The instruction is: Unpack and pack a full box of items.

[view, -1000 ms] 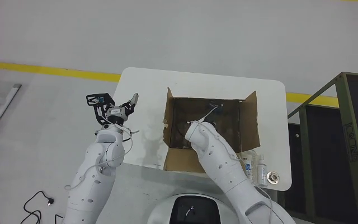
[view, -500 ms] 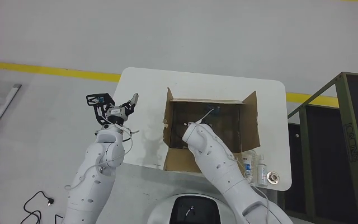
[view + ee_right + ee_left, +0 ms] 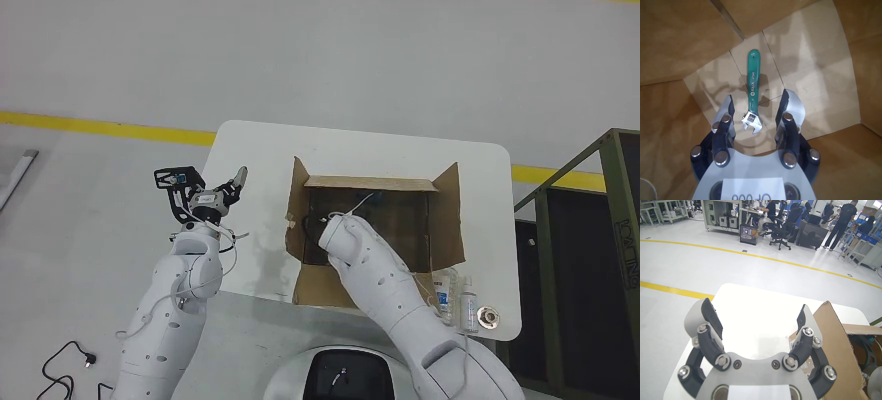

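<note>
An open cardboard box (image 3: 450, 212) stands on the white table (image 3: 400, 155). My right arm reaches down into it. On the box floor (image 3: 810, 75) lies an adjustable wrench (image 3: 753, 79) with a green handle and a steel head. My right gripper (image 3: 757, 95) hangs open just above the wrench, one finger on each side of the head end, not touching it. My left gripper (image 3: 205, 180) stays open and holds nothing above the table's left part, to the left of the box (image 3: 831, 328); its fingers (image 3: 711, 317) are spread wide.
Two small clear bottles (image 3: 466, 300) and a small round item (image 3: 489, 318) lie on the table to the right of the box. A green metal frame (image 3: 590, 190) stands beyond the table's right edge. Bare table lies left of the box.
My right arm has shifted a little to the left inside the box, and the box's left flap has tipped slightly outward. The left arm has not moved.
</note>
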Robot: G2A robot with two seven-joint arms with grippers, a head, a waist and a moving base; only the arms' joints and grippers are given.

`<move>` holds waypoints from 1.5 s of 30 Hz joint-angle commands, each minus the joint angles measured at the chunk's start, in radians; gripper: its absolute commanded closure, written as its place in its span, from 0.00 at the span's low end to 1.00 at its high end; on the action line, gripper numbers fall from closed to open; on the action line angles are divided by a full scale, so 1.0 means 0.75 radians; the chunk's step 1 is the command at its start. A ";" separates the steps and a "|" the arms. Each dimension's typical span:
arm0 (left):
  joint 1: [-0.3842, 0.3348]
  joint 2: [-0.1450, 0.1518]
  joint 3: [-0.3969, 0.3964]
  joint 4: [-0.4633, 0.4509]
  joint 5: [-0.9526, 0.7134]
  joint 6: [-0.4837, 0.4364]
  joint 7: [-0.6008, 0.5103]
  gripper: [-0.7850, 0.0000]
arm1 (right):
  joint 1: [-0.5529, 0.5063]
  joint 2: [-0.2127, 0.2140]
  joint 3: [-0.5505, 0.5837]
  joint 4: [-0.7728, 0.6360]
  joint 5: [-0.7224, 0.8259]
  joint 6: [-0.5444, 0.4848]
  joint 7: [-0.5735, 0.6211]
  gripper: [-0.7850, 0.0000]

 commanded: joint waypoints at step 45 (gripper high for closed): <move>0.000 0.000 0.000 0.000 0.000 0.000 0.000 0.00 | 0.193 -0.104 0.071 0.462 0.227 -0.107 -0.257 0.53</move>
